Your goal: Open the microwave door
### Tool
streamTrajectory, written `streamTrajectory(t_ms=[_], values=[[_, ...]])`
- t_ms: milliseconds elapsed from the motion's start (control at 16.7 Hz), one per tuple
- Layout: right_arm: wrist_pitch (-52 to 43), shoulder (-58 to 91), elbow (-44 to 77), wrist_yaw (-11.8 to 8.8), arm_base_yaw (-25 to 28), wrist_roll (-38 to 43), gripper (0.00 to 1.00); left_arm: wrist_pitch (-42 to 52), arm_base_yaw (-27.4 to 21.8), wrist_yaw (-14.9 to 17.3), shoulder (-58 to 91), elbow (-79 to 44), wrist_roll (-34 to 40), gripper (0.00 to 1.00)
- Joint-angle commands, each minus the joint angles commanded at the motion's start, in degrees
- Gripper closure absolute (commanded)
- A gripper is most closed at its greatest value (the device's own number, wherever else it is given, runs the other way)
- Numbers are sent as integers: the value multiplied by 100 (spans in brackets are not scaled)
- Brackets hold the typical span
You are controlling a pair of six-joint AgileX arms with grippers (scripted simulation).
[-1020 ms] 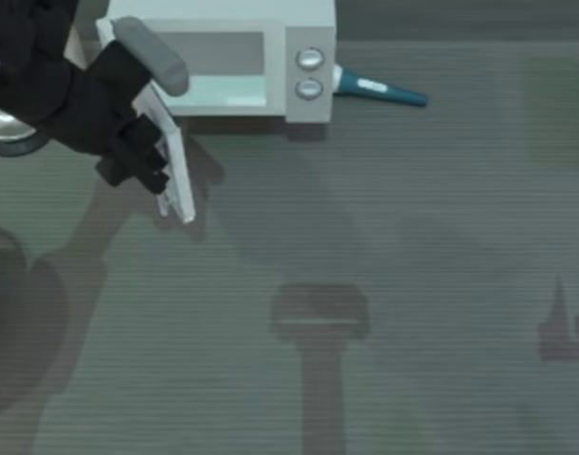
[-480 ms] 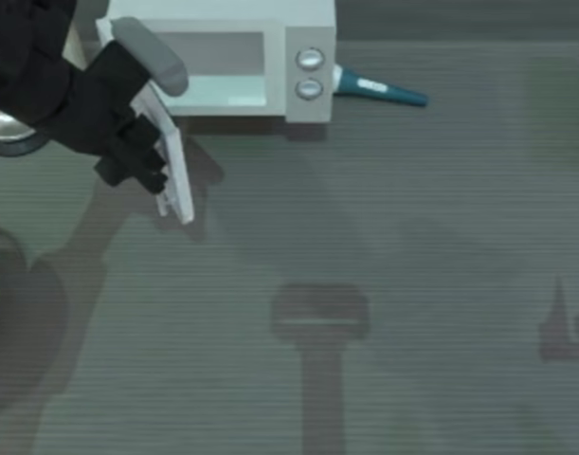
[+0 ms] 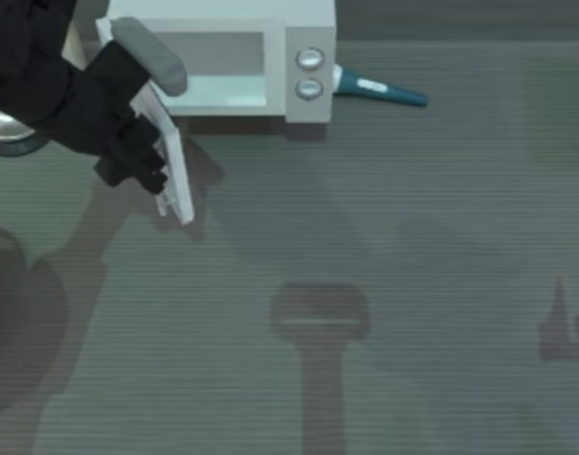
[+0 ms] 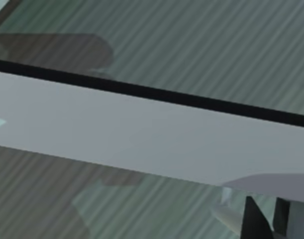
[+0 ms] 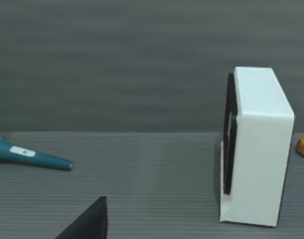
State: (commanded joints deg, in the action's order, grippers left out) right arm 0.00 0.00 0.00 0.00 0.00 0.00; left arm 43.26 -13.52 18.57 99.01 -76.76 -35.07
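Top view is looking straight down on the table (image 3: pixel 384 284), taking in the microwave (image 3: pixel 223 57) at the far edge and a teal handheld tool (image 3: pixel 379 90) beside it. Left wrist view is sitting very close, crossed by a flat grey panel (image 4: pixel 142 134) over striped tabletop. Right wrist view is facing level across the table from farther off, sharing the teal tool (image 5: pixel 30 157) with the top view; a white box (image 5: pixel 256 149) is showing side-on.

Matt pale plastic on the microwave (image 3: pixel 223 19), shiny silver metal knobs (image 3: pixel 310 59), finely ribbed matt desk (image 3: pixel 412 237).
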Motion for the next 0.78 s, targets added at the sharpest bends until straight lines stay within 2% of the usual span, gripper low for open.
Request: streamTrajectory(t_ms=[360,780], values=[[0,0,0,0,0,0,0,34,23,38,21,-6,-86,100],[0,0,0,0,0,0,0,471,440,429,61,-93,-1138,100]])
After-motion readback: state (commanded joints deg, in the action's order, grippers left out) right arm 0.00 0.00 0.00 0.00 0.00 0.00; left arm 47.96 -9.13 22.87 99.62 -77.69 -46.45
